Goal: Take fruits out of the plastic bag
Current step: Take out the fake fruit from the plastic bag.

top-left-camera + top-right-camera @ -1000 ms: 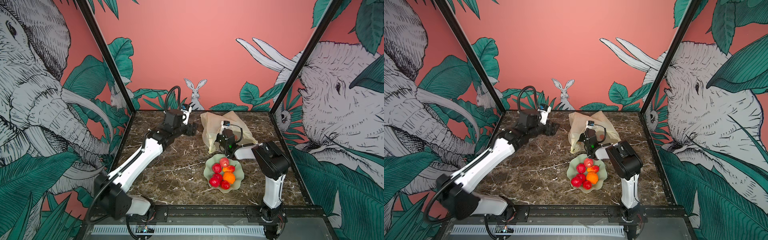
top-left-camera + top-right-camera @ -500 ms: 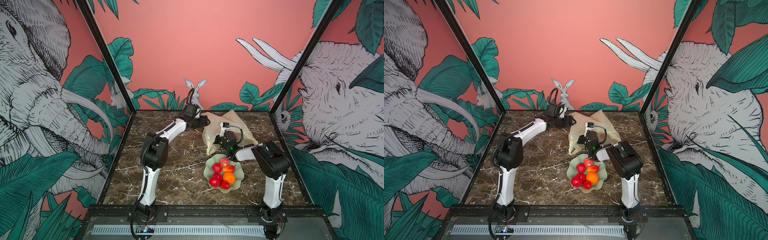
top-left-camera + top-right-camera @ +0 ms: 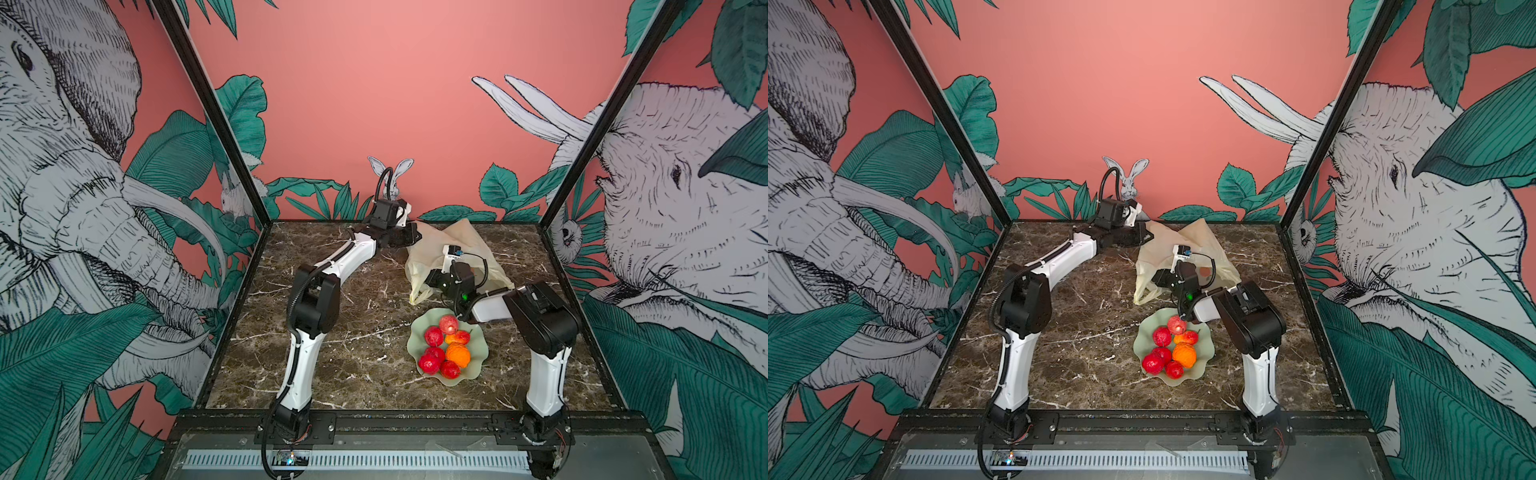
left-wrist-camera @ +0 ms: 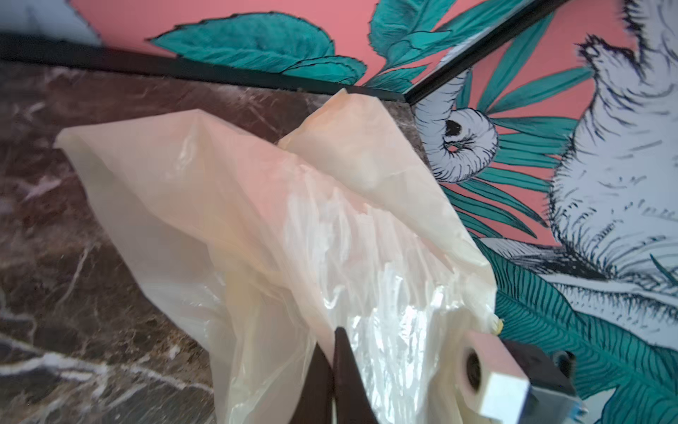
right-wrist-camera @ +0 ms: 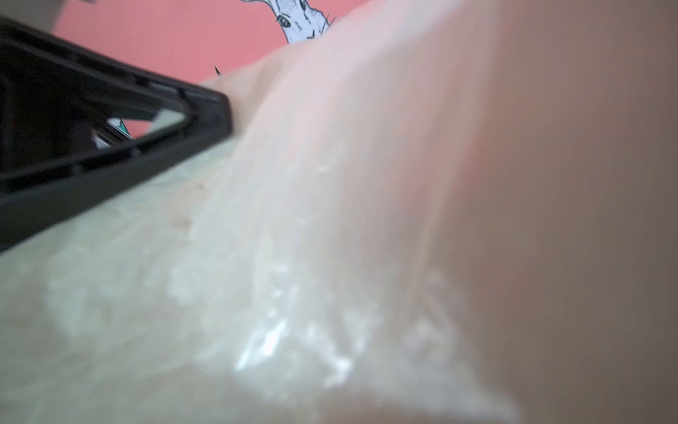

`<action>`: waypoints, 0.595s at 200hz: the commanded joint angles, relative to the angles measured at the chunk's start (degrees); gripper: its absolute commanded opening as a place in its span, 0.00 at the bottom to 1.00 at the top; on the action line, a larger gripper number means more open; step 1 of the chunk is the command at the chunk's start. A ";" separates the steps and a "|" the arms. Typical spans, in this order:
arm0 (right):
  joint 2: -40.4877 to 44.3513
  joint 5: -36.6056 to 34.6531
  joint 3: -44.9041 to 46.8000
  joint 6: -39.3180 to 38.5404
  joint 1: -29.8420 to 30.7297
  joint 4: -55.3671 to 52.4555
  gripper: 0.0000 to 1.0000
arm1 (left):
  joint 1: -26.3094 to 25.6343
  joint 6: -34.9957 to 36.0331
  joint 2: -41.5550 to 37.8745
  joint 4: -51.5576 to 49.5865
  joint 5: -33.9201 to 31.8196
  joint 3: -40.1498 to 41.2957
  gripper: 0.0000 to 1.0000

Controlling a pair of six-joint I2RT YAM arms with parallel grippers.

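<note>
Far back on the tabletop, my L arm's stretched long and low, L claw clamped shut at the rear edge of the crinkly cream plastic bag. R arm's folded tight, R claw at the bag mouth; I can't tell its gap. Bumpy red & orange fruits sit in the wavy green dish.

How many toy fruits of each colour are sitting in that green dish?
Red fruits: 5
Red-yellow fruit: 1
Orange fruit: 1
Total in the dish: 7
</note>
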State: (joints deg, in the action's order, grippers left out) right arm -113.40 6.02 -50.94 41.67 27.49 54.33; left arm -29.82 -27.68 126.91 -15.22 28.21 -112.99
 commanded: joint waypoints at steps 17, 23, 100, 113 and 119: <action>1.35 -2.45 2.32 3.90 -1.83 7.99 0.67 | -3.42 13.36 -8.68 -6.36 3.06 1.63 0.00; 1.81 -2.86 2.93 4.01 -1.99 8.23 0.68 | -3.42 13.27 -9.82 -5.85 3.10 3.62 0.00; 8.30 -2.08 5.42 6.04 -8.03 -3.69 0.70 | 0.85 1.85 -17.36 6.26 -1.28 25.41 0.00; 10.08 -1.58 4.79 4.46 -8.68 -8.12 0.71 | 1.75 -0.15 -17.24 8.30 -0.47 26.64 0.00; 10.83 -1.44 4.30 3.52 -8.92 -10.60 0.71 | 2.02 -0.81 -16.95 8.77 -0.28 26.72 0.00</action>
State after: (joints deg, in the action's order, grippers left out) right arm -106.67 4.03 -45.34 45.65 19.68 50.96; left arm -29.32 -23.22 111.77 -12.25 27.66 -87.74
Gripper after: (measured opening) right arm 0.706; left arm 0.050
